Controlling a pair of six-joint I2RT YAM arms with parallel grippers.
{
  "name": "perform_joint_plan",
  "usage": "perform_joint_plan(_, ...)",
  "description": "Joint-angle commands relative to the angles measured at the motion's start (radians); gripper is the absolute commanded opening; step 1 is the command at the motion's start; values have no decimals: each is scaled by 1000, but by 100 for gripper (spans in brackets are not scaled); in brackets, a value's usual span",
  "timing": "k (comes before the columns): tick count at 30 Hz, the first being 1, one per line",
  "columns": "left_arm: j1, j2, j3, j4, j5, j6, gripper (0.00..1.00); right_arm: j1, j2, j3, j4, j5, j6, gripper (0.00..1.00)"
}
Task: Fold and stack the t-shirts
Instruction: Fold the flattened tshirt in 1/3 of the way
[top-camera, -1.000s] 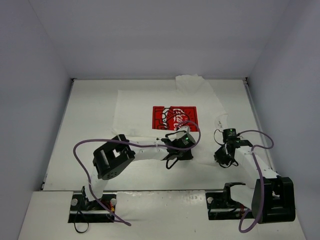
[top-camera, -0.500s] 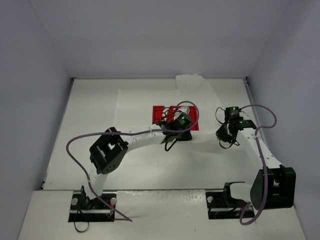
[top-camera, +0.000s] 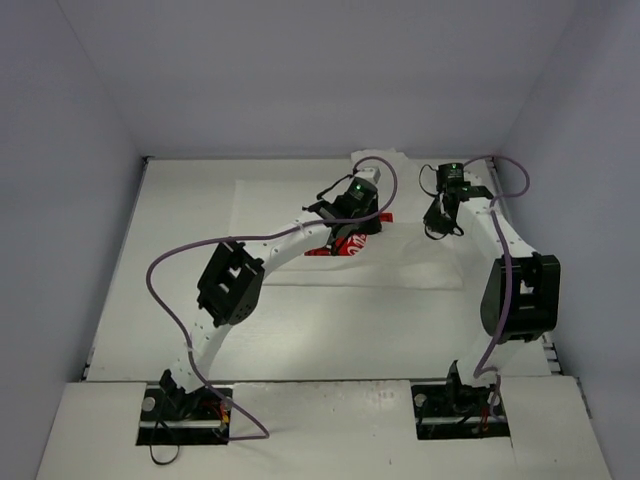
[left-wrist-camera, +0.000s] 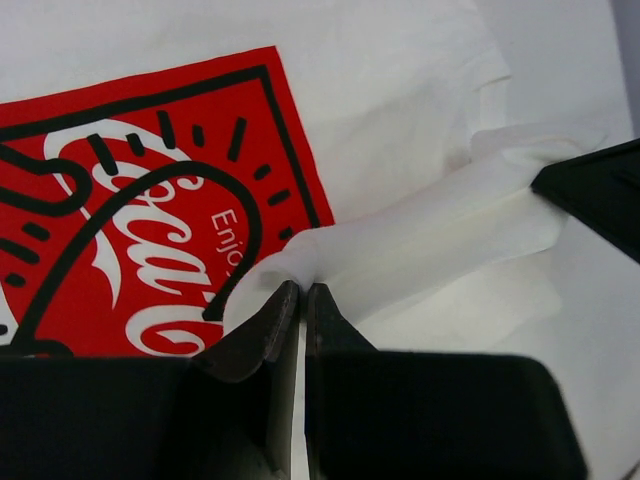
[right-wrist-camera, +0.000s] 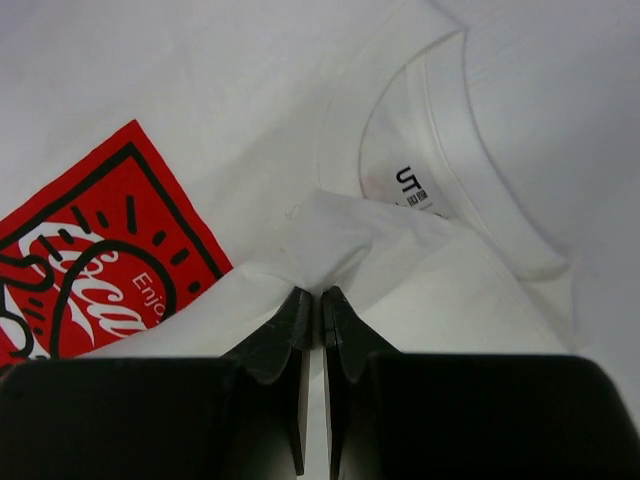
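Note:
The white t-shirt (top-camera: 270, 230) lies flat on the table, its near part folded over toward the far side. A strip of its red chest print (top-camera: 345, 246) shows under the left arm. My left gripper (top-camera: 352, 212) is shut on a fold of the white cloth (left-wrist-camera: 400, 240), held above the red print (left-wrist-camera: 130, 200). My right gripper (top-camera: 440, 215) is shut on the same lifted cloth edge (right-wrist-camera: 340, 240), near the collar and its label (right-wrist-camera: 415, 187). The print also shows in the right wrist view (right-wrist-camera: 90, 260). A finger of the right gripper (left-wrist-camera: 600, 190) shows in the left wrist view.
The white table (top-camera: 150, 300) is walled by grey panels on the left, back and right. Purple cables (top-camera: 160, 290) loop from both arms. A crumpled sleeve (top-camera: 385, 160) lies at the table's far edge.
Both grippers have moved from the near side toward the far side, carrying the shirt's near edge up over the red print, which is now partly covered.

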Motion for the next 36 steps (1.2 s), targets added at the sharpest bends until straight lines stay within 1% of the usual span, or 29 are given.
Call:
perform_joint_plan(1, 23, 18, 91, -30, -11, 92, 0, -7, 55, 82, 10, 72, -56, 0)
perform_joint_plan(9, 38, 67, 153, -11, -44, 136, 0, -6, 176, 176, 26, 72, -111, 0)
perform_joint_plan(13, 43, 70, 161, -1, -45, 159, 0, -6, 201, 212, 31, 65, -122, 0)
perform_joint_plan(16, 45, 61, 149, 28, -79, 170, 0, -6, 219, 248, 34, 65, -138, 0)
perform_joint_plan(23, 55, 87, 166, 25, -87, 175, 0, -1, 271, 305, 37, 44, -162, 0)
perform_joint_plan(26, 63, 90, 172, 30, -95, 181, 0, -1, 287, 330, 40, 47, -174, 3)
perform_joint_plan(30, 83, 90, 204, 37, -96, 180, 13, -1, 305, 392, 42, 56, -193, 17)
perform_joint_plan(31, 86, 90, 218, 35, -97, 183, 21, -1, 309, 399, 42, 58, -196, 27)
perform_joint_plan(32, 90, 91, 233, 32, -99, 189, 28, 0, 312, 414, 42, 55, -204, 31)
perform_joint_plan(33, 92, 90, 240, 31, -100, 192, 31, 0, 314, 421, 42, 54, -208, 32)
perform_joint_plan(35, 100, 84, 266, 18, -94, 200, 46, -1, 310, 445, 43, 56, -225, 40)
perform_joint_plan(36, 103, 78, 276, 6, -98, 204, 49, 0, 307, 455, 43, 55, -236, 41)
